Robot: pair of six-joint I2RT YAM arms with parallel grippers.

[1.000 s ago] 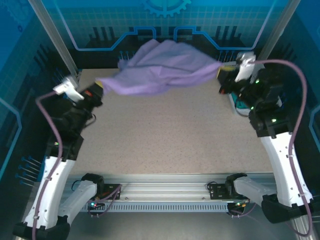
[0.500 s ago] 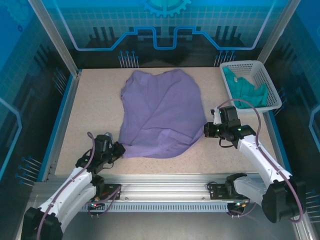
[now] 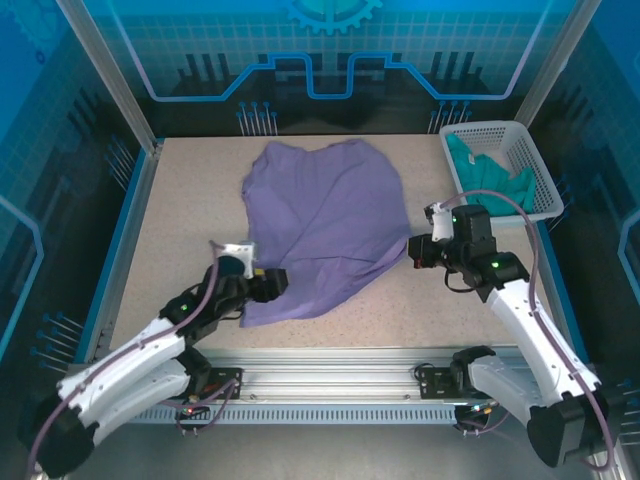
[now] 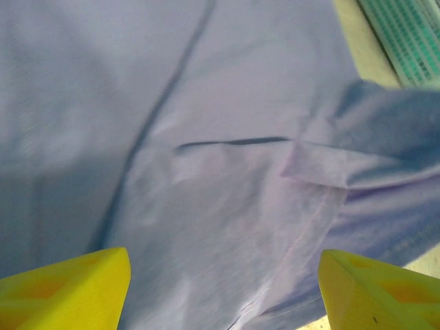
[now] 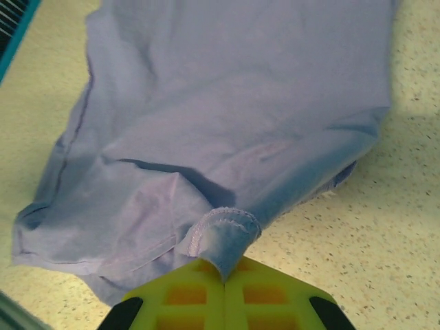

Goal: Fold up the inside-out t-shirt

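Yellow-fingered, two grippers, right gripper [image 5: 225, 273] pinched tight on the hem of the one big lavender-purple soft t-shirt [image 3: 325, 220], left gripper [image 4: 225, 265] spread wide over the cloth, holding nothing, shirt flat mid-table, long way running far to near, one white plastic basket [image 3: 522, 134] far right, one teal cloth [image 3: 490, 180] inside.

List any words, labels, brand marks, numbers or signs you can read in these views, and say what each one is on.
No readable text in any view.
t-shirt: plain lavender with seams, no print or tag lettering.
back panel: gear and line graphics, no letters.
white basket and green garment: no label visible.
teal strip at the top right of the left wrist view: fine marks, too blurred to read.
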